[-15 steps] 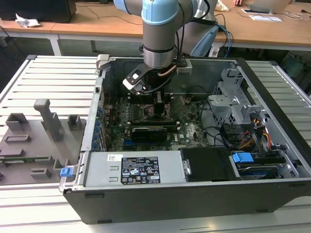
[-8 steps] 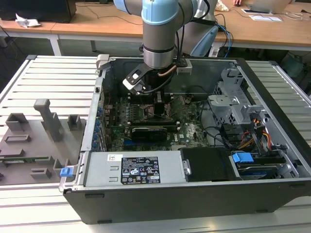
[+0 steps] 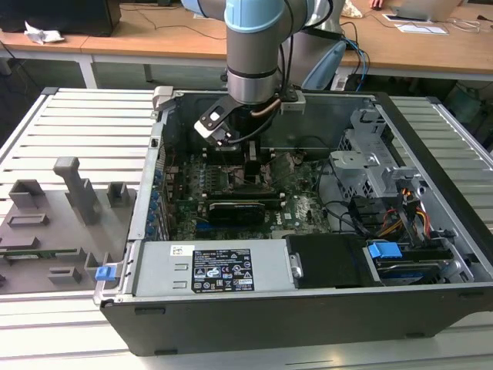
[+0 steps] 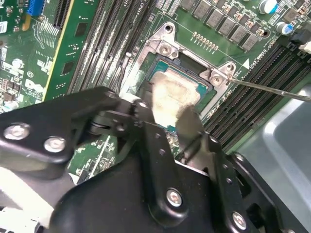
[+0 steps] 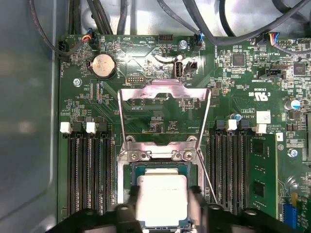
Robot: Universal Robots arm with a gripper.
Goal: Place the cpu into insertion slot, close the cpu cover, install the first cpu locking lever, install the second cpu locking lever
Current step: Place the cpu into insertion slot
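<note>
In both wrist views the cpu (image 5: 162,199) (image 4: 177,92), a square chip with a dull silver top, lies at the insertion slot (image 5: 160,167) (image 4: 163,65) and is level with its black frame. My gripper (image 5: 163,194) (image 4: 167,109) is open around the cpu, one black finger (image 5: 130,200) by each of two opposite edges. The cpu cover (image 5: 165,92), a silver frame plate, stands swung open beyond the slot. A thin wire locking lever (image 5: 206,174) (image 4: 272,89) sticks out free beside the slot. In the exterior view the gripper (image 3: 253,166) is low inside the computer case over the green board.
Black memory slots (image 5: 87,170) (image 5: 228,165) run on both sides of the socket. Cables (image 5: 204,19) hang past the board's far edge. The case holds a power supply (image 3: 219,270), a drive cage (image 3: 377,166) and wire bundles (image 3: 400,212). A grey fixture tray (image 3: 54,223) lies outside the case.
</note>
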